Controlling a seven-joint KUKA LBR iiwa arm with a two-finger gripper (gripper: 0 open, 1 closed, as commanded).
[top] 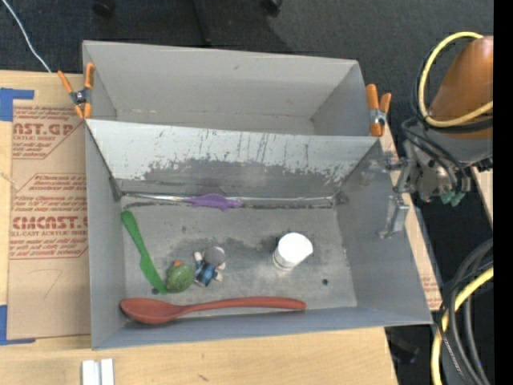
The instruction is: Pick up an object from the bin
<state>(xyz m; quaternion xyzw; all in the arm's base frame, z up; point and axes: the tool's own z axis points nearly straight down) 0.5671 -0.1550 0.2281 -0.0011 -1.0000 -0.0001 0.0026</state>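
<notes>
Holding a few loose things, grey bin (240,95): red spoon (216,305) along front wall, green utensil (138,251) at left, white cup (292,249) mid-floor, nearest obj to gripper (393,215), which hangs over right wall, apart from cup; open or closed, can't tell.

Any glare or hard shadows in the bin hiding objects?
Camera view: even light, only thin soft shadows beside the red spoon and white cup; the cup's top glares near-white; the gripper over the bin's right wall shades neither.
</notes>
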